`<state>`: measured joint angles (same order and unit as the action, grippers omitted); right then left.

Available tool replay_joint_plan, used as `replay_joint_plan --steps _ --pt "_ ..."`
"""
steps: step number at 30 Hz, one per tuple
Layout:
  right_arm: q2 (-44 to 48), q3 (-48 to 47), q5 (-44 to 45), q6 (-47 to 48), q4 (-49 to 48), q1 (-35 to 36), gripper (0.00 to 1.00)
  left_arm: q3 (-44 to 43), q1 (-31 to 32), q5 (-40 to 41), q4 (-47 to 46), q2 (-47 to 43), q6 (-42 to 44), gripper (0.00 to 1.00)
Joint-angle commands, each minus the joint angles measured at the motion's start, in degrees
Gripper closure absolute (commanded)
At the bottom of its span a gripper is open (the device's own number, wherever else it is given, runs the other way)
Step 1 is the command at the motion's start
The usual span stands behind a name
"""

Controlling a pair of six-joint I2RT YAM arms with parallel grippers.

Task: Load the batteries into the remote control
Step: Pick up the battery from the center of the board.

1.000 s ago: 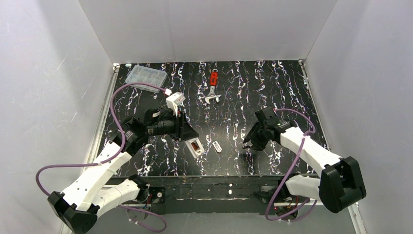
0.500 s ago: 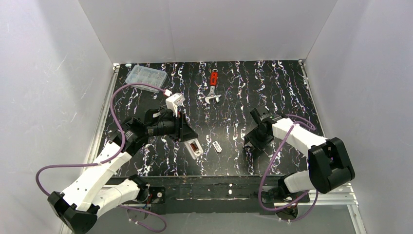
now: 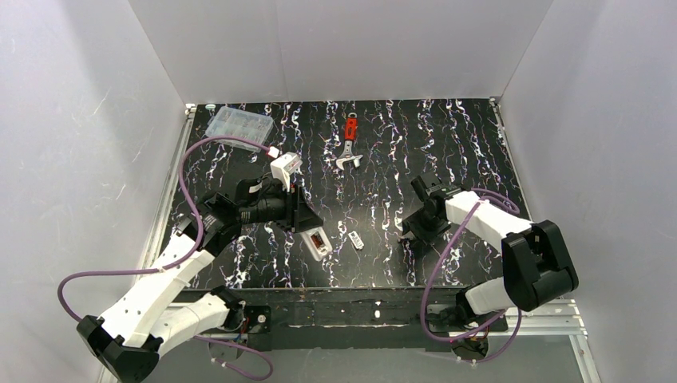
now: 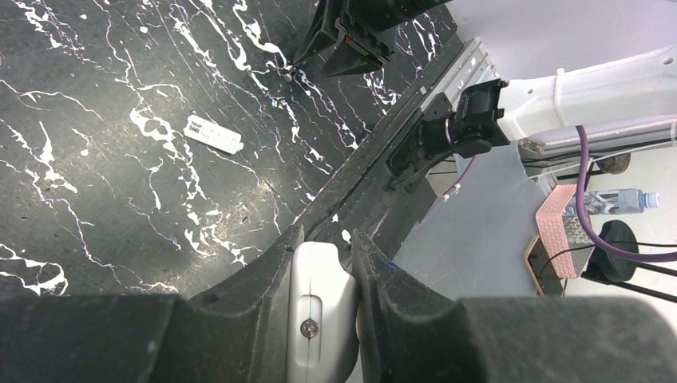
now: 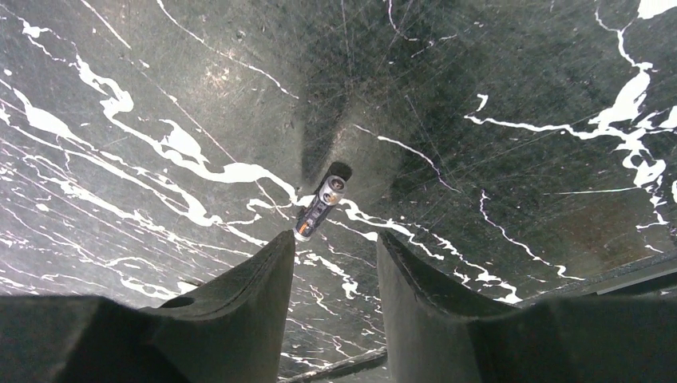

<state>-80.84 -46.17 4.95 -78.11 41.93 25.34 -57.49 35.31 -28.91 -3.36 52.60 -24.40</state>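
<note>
Remote control [image 3: 318, 242] is found closest to the front edge of the tabletop [image 3: 479, 144], laid flat with its reddish recess turned upward. Its far end is clamped in the left claw [image 4: 326, 239], whose fingers are shut tight on the white casing; it is judged that the body is pinned this way so that it cannot slide while cells are pressed in. Just to the right, apart from it, a much smaller loose white piece [image 3: 356, 239] is laid on the tabletop, probably the compartment cover, put aside so that the recess is exposed. Further right, the right claw [image 5: 334, 239] is lowered close to the surface with its fingers about half spread and nothing gripped. A single battery [image 5: 320, 209] is seen lying just ahead of the fingertips, in line with the gap, so the opening is judged to be set for straddling it. Whether a cell is already seated in the recess cannot be told. Toward the back, a red-handled wrench [image 3: 350, 144] and, in the far left corner, a clear plastic box [image 3: 238, 126] are left well apart from the work, touched by neither claw.
</note>
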Motion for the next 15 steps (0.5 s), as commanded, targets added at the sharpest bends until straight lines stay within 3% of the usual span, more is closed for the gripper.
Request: replay_joint_plan --steps 1,8,15 --pt "-1.26 -0.5 2.05 -1.72 -0.23 -0.64 0.5 -2.81 -0.33 -1.15 0.73 -0.96 1.14 1.0" --pt "-3.32 -1.16 1.64 -1.13 -0.95 -1.08 0.53 -2.5 -0.37 -0.96 1.49 -0.98 1.09 1.0" --pt "-3.91 -0.5 2.26 -1.24 -1.86 -1.34 0.62 -1.91 -0.33 -0.41 1.45 -1.49 1.04 1.0"
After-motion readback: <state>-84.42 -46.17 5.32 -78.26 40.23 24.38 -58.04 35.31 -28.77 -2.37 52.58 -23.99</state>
